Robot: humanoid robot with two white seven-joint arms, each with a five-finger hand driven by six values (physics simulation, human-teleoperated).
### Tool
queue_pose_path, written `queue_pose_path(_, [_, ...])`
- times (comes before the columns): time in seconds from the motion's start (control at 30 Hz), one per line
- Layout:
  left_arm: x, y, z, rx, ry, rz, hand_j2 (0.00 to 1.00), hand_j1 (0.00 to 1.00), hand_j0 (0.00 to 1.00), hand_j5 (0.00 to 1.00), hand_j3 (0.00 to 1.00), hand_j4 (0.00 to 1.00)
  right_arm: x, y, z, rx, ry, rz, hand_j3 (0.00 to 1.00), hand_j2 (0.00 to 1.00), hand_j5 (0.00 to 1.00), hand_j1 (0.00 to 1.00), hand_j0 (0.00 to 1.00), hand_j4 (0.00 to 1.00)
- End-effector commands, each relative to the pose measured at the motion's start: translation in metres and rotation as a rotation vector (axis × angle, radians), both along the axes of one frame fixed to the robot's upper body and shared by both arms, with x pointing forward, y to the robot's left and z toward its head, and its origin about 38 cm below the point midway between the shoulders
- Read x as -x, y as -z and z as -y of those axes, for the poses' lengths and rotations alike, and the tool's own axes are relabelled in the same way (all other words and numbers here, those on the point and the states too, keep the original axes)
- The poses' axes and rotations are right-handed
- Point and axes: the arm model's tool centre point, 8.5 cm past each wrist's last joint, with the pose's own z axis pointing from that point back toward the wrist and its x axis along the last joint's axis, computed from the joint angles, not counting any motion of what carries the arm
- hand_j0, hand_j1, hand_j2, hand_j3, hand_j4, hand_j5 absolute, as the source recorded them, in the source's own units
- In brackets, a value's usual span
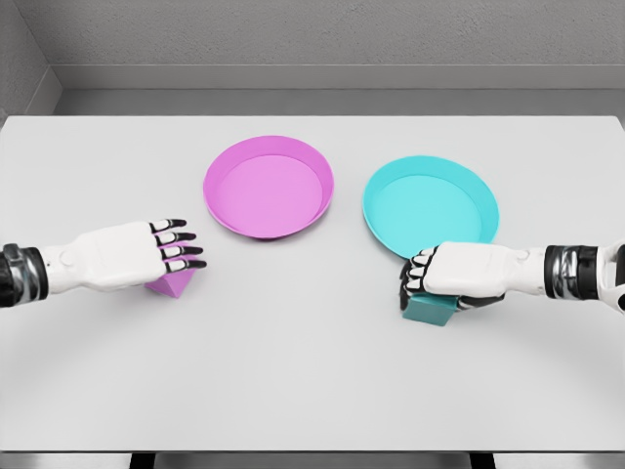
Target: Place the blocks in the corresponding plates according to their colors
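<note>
On a white table (312, 371): pink plate (269, 187) upper centre, teal plate (430, 207) just right of it, well apart from the pink block (172, 284) at left. Left hand (132, 256) over that pink block, fingers (184, 251) stretched out flat, not gripping. Right hand (459, 274) at lower right, fingers curled down around the teal block (428, 309), right beside the teal plate's near rim.

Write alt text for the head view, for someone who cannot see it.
Two white robot hands reach over a white table: the left hand covers a pink block, the right hand curls its fingers on a teal block. Behind sit a pink plate and a teal plate.
</note>
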Motion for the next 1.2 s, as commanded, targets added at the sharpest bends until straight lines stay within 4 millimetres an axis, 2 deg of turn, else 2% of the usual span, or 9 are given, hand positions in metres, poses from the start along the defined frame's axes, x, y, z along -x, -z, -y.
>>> queue_pose_path(0.0, [0.0, 0.004, 0.0, -0.009, -0.004, -0.011, 1.0, 1.0, 1.0, 1.0, 1.0, 1.0, 0.0, -0.001, 0.0, 0.004, -0.003, 0.005, 0.53, 0.53, 0.53, 0.53, 0.53, 0.53])
queue_pose_path(0.2, [-0.002, 0.009, -0.006, -0.08, -0.039, -0.045, 1.0, 1.0, 1.0, 1.0, 1.0, 1.0, -0.005, -0.014, -0.001, -0.005, -0.004, 0.042, 0.53, 0.53, 0.53, 0.53, 0.53, 0.53])
queue_pose_path(0.3, [-0.001, 0.012, -0.007, -0.093, -0.043, -0.055, 0.88, 0.88, 0.88, 0.88, 0.88, 0.88, -0.008, -0.021, 0.0, -0.014, 0.002, 0.057, 0.54, 0.54, 0.54, 0.54, 0.54, 0.54])
queue_pose_path(0.37, [-0.001, 0.012, -0.006, -0.09, -0.042, -0.055, 0.8, 0.8, 0.8, 0.8, 0.8, 0.8, -0.011, -0.033, 0.004, -0.027, 0.014, 0.09, 0.53, 0.53, 0.53, 0.53, 0.53, 0.53])
queue_pose_path(0.5, [-0.001, 0.013, -0.005, -0.09, -0.04, -0.056, 0.72, 0.72, 0.72, 0.72, 0.72, 0.72, -0.012, -0.043, 0.007, -0.032, 0.022, 0.116, 0.54, 0.54, 0.54, 0.54, 0.54, 0.54])
queue_pose_path(0.57, [-0.001, 0.012, -0.005, -0.091, -0.041, -0.055, 0.65, 0.65, 0.65, 0.65, 0.65, 0.65, -0.014, -0.049, 0.011, -0.028, 0.03, 0.131, 0.53, 0.53, 0.53, 0.53, 0.53, 0.53])
queue_pose_path(0.8, [-0.002, 0.011, -0.004, -0.087, -0.041, -0.053, 0.52, 0.52, 0.52, 0.52, 0.52, 0.52, -0.016, -0.052, 0.01, -0.035, 0.028, 0.137, 0.53, 0.53, 0.53, 0.53, 0.53, 0.53])
queue_pose_path(0.97, [-0.003, 0.009, -0.002, -0.079, -0.039, -0.046, 0.4, 0.4, 0.4, 0.4, 0.4, 0.4, -0.024, -0.064, 0.012, -0.032, 0.037, 0.169, 0.54, 0.54, 0.54, 0.54, 0.54, 0.54])
queue_pose_path(1.17, [-0.01, -0.002, 0.003, -0.045, -0.036, -0.02, 0.37, 0.37, 0.37, 0.37, 0.37, 0.37, -0.046, -0.068, 0.018, -0.046, 0.087, 0.174, 0.54, 0.54, 0.54, 0.54, 0.54, 0.54])
